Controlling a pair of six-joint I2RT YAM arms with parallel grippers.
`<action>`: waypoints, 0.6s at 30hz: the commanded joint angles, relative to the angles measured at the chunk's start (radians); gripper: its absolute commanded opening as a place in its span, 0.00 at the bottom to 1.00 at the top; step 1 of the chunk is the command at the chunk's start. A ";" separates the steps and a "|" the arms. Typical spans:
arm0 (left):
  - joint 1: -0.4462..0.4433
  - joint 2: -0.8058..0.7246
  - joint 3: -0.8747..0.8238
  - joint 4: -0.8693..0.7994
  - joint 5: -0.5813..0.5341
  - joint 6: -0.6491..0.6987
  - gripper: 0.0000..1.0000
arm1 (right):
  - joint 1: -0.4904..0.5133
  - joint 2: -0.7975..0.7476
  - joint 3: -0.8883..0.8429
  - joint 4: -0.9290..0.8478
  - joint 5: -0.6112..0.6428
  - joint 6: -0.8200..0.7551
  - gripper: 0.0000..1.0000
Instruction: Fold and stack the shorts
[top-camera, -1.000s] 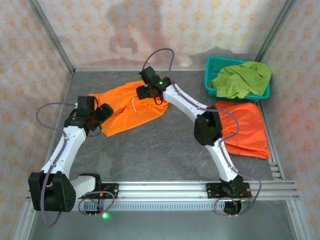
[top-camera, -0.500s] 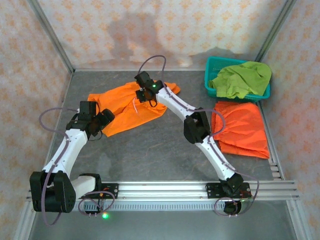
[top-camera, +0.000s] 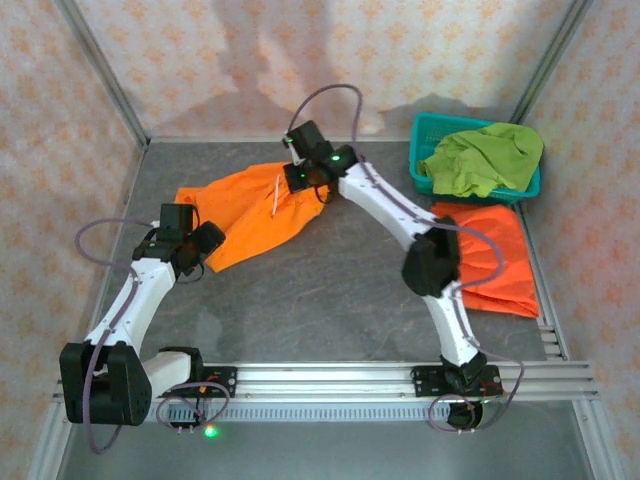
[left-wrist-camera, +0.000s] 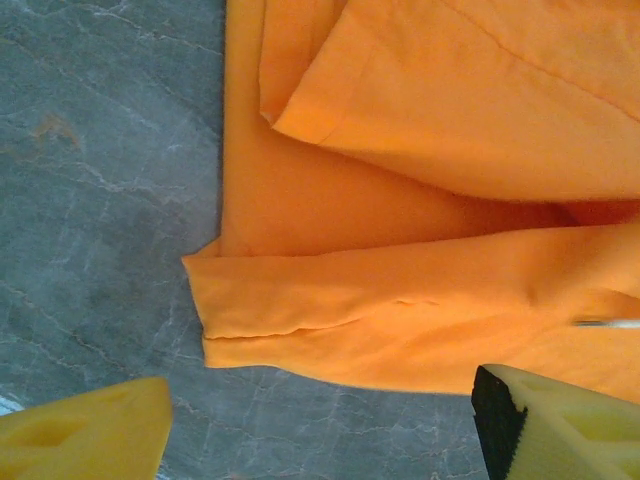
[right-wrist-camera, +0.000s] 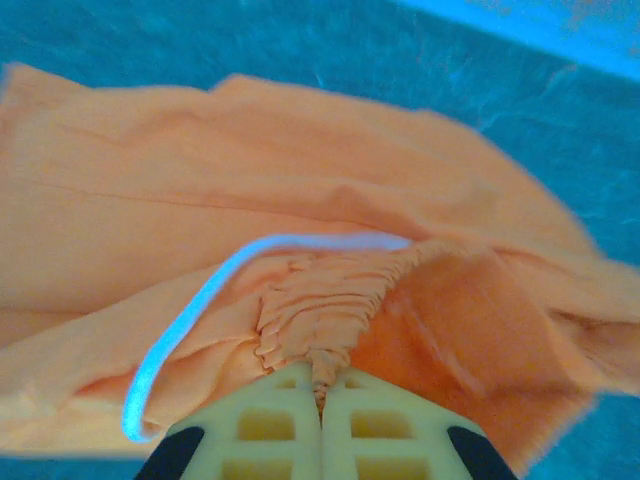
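Half gripped: we are setting up the first fold.
Our right gripper (right-wrist-camera: 320, 385) pinches the gathered waistband (right-wrist-camera: 320, 300) of the orange shorts (top-camera: 250, 210) on the table's (top-camera: 330, 290) far left; our left gripper (left-wrist-camera: 320, 440) hangs spread over a leg hem (left-wrist-camera: 260, 335) and, we judge, must close there next.

From overhead, the right arm (top-camera: 430, 262) crosses the folded orange shorts (top-camera: 502, 275) and hides their left edge. The lime-green shorts (top-camera: 485, 155) cover most of the teal basket (top-camera: 424, 135). At the left wrist, the spread orange shorts (left-wrist-camera: 420, 250) run off the top and right edges.
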 joint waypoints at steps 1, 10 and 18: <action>0.000 -0.028 0.028 -0.036 -0.036 -0.020 0.79 | -0.014 -0.225 -0.213 0.125 -0.061 -0.063 0.00; -0.011 -0.030 -0.058 0.004 0.027 -0.083 0.77 | -0.098 -0.582 -0.926 0.394 -0.105 0.008 0.01; -0.160 0.063 -0.114 0.096 0.057 -0.195 0.76 | -0.104 -0.613 -1.149 0.502 -0.093 0.118 0.01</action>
